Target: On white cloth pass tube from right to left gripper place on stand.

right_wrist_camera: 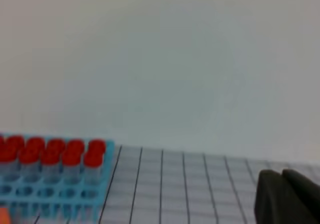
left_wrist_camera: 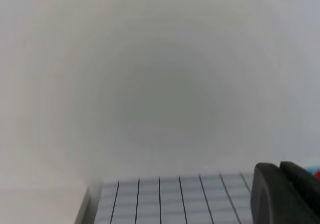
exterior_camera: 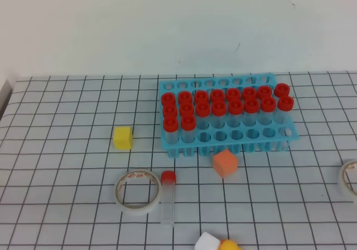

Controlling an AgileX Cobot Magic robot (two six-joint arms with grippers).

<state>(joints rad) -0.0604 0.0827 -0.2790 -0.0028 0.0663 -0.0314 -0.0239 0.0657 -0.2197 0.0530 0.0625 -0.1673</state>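
The loose tube (exterior_camera: 167, 198) lies on the white cloth (exterior_camera: 67, 166) at the front centre. It is clear, and its red cap (exterior_camera: 168, 177) points away from me, right beside a tape roll (exterior_camera: 138, 191). The blue stand (exterior_camera: 226, 116) sits behind it, with many red-capped tubes in its back rows. Neither gripper shows in the exterior view. In the left wrist view two dark fingers show at the bottom right, above the cloth. In the right wrist view two dark fingers show at the bottom right, with the stand (right_wrist_camera: 55, 184) far left.
A yellow cube (exterior_camera: 122, 138) lies left of the stand and an orange cube (exterior_camera: 225, 163) just in front of it. White and yellow pieces (exterior_camera: 215, 243) sit at the front edge. A second tape roll (exterior_camera: 350, 178) is at the right edge.
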